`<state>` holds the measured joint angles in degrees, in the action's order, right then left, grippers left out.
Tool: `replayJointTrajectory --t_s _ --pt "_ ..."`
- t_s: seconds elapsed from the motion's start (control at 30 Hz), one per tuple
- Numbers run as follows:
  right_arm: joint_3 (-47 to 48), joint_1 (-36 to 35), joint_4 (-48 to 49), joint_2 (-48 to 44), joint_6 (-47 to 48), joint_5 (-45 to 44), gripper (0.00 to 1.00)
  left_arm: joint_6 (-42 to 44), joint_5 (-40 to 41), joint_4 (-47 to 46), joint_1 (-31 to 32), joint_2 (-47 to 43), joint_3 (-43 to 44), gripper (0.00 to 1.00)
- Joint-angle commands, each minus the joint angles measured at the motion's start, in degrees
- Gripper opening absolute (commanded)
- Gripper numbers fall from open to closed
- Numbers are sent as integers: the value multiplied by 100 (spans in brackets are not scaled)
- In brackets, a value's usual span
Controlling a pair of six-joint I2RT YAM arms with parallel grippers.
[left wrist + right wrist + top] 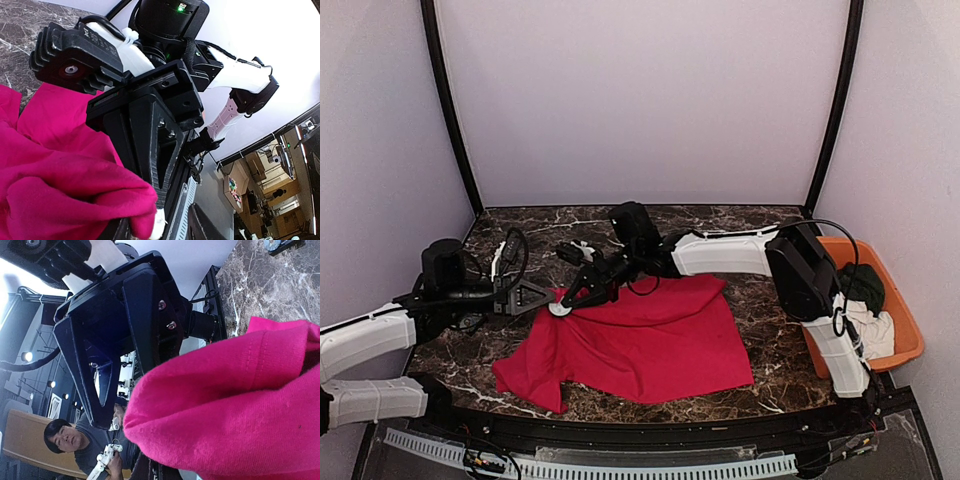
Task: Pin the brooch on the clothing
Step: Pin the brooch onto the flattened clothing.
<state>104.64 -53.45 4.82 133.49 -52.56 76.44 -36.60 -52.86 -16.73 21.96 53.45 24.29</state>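
The clothing (640, 340), a bright red T-shirt, lies spread on the marble table (770, 330). My right gripper (582, 293) is shut on its upper left edge, and a lifted fold of the fabric (240, 405) fills the right wrist view. My left gripper (548, 298) meets it from the left, jaws parted. The brooch (560, 309), small, round and white, sits at the fabric's edge between the two grippers. In the left wrist view the brooch (160, 222) shows just under the red fold (60, 165), beside a black finger (150, 145) of the right gripper.
An orange basket (905, 310) at the right edge of the table holds a dark green garment (863, 285) and a white cloth (875, 328). The small dark and white parts behind the grippers are their wrist cameras. Purple walls enclose the table.
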Motion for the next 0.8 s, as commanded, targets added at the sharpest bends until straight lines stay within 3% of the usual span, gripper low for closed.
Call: replayJointTrajectory --t_s 0.0,0.1,0.17,0.2,0.23,0.37,0.47,0.53,0.77 --pt "-139 38 56 -221 190 -120 0 -42 -111 -115 -42 -346 -88 36" --pt "-137 47 62 -229 248 -137 0 -92 -134 -91 -42 -361 -140 35" --pt "-152 54 82 -244 265 -139 0 -45 -18 102 -54 -407 -129 42" --pt "-178 54 107 -253 252 -130 0 -16 122 270 -69 -433 -110 54" --pt "-207 54 165 -273 238 -130 0 32 181 325 -78 -502 -101 58" --pt "-410 92 532 -337 -86 -89 0 52 451 499 -142 -765 34 60" --pt "-492 107 694 -367 -227 -98 0 265 475 889 -147 -825 304 58" --pt "-481 115 691 -377 -245 -124 0 246 279 945 -140 -760 367 50" --pt "-428 204 675 -359 -311 -237 0 -209 -431 611 -125 -826 -82 43"
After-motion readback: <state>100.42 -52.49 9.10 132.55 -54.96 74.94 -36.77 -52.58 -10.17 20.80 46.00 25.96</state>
